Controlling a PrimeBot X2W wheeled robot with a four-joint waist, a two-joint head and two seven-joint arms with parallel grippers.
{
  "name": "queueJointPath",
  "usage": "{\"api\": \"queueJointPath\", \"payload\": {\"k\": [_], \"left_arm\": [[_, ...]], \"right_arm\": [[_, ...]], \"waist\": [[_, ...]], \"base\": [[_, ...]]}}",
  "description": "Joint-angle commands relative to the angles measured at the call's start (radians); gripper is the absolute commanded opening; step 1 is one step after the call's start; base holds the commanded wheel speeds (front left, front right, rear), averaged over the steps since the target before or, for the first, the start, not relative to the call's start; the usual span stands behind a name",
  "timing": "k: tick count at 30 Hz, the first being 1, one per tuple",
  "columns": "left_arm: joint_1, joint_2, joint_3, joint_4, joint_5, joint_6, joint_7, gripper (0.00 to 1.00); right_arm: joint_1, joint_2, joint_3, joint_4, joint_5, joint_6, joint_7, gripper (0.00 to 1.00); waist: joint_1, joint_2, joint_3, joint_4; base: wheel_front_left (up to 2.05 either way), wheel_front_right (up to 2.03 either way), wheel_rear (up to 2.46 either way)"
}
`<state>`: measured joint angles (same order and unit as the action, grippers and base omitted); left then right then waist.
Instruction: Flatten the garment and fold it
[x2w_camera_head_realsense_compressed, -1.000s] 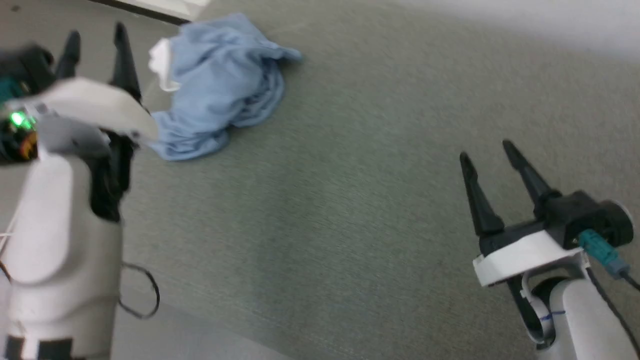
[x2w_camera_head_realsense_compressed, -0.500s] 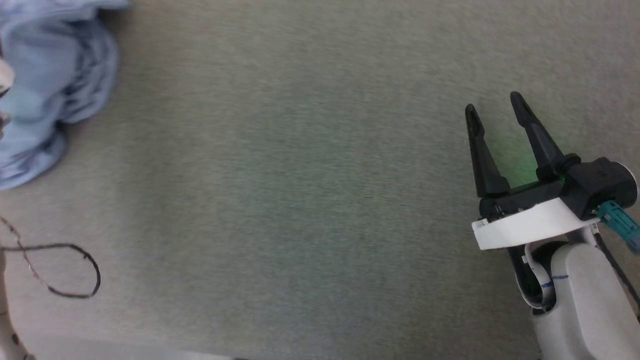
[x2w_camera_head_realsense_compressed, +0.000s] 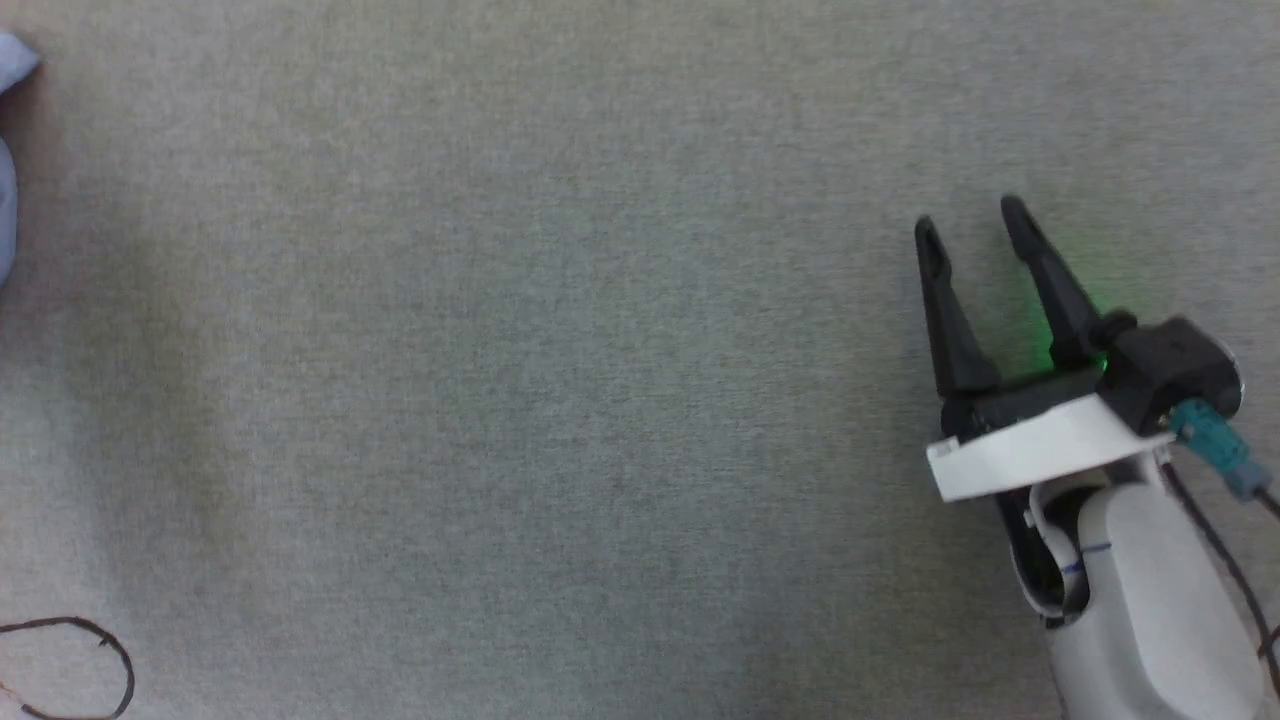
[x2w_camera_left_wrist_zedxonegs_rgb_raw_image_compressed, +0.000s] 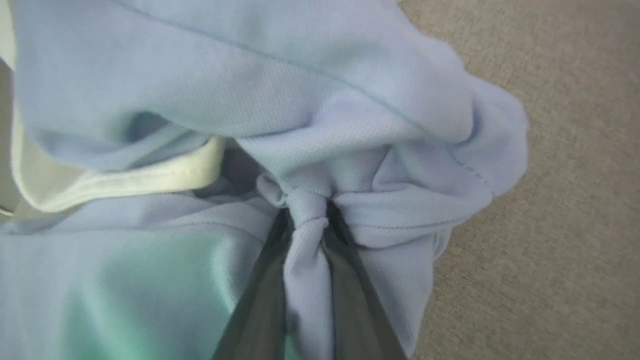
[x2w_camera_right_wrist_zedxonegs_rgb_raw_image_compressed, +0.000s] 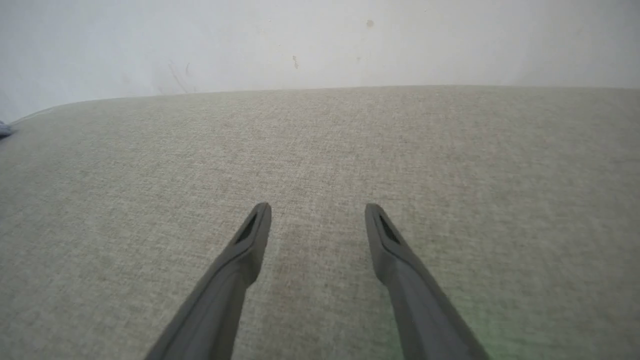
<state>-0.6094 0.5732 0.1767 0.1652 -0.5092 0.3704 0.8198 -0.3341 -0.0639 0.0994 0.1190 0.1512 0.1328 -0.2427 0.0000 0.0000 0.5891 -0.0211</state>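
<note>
Left wrist view: my left gripper (x2w_camera_left_wrist_zedxonegs_rgb_raw_image_compressed: 307, 220) pinches a small bunched fold of the garment (x2w_camera_left_wrist_zedxonegs_rgb_raw_image_compressed: 300, 100), which lies crumpled at the far left. Such a thin bite of soft jersey may slip when I pull, or drag the whole heap unspread. My right gripper (x2w_camera_head_realsense_compressed: 968, 215) hangs spread and empty, well apart. The grey woven surface (x2w_camera_head_realsense_compressed: 500, 350) runs to a pale wall (x2w_camera_right_wrist_zedxonegs_rgb_raw_image_compressed: 320, 40).

Work surface (x2w_camera_head_realsense_compressed: 560, 380): flat grey-beige woven fabric, spanning the head view edge to edge. In the right wrist view, its far edge meets a plain white wall (x2w_camera_right_wrist_zedxonegs_rgb_raw_image_compressed: 320, 40) across the upper frame. Small dark marks (x2w_camera_right_wrist_zedxonegs_rgb_raw_image_compressed: 368, 23) on the wall, upper centre. Lighting: even, diffuse.
</note>
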Motion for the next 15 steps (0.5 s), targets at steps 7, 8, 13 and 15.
{"api": "queueJointPath", "payload": {"k": [7,8,13,15], "left_arm": [[-0.021,0.056,-0.031,0.028,0.136,-0.082,-0.390,0.00],[-0.039,0.063,-0.038,0.036,0.151,-0.097,-0.450,0.00],[-0.147,0.073,-0.123,0.066,0.196,-0.194,-0.633,0.00],[-0.203,0.056,-0.164,0.064,0.210,-0.221,-0.685,0.00]], "right_arm": [[0.067,0.008,-0.017,0.050,0.002,-0.002,-0.006,1.00],[0.076,0.009,-0.017,0.056,0.002,-0.002,-0.006,1.00],[0.125,0.013,-0.024,0.075,0.006,-0.002,-0.003,1.00],[0.140,0.013,-0.025,0.080,0.018,-0.002,-0.001,1.00]], "waist": [[0.0000,0.0000,-0.262,0.024],[0.0000,0.0000,-0.289,0.021],[0.0000,0.0000,-0.394,-0.009],[0.0000,0.0000,-0.425,-0.026]], "base": [[0.00,0.00,0.00],[0.00,0.00,0.00],[0.00,0.00,0.00],[0.00,0.00,0.00]]}}
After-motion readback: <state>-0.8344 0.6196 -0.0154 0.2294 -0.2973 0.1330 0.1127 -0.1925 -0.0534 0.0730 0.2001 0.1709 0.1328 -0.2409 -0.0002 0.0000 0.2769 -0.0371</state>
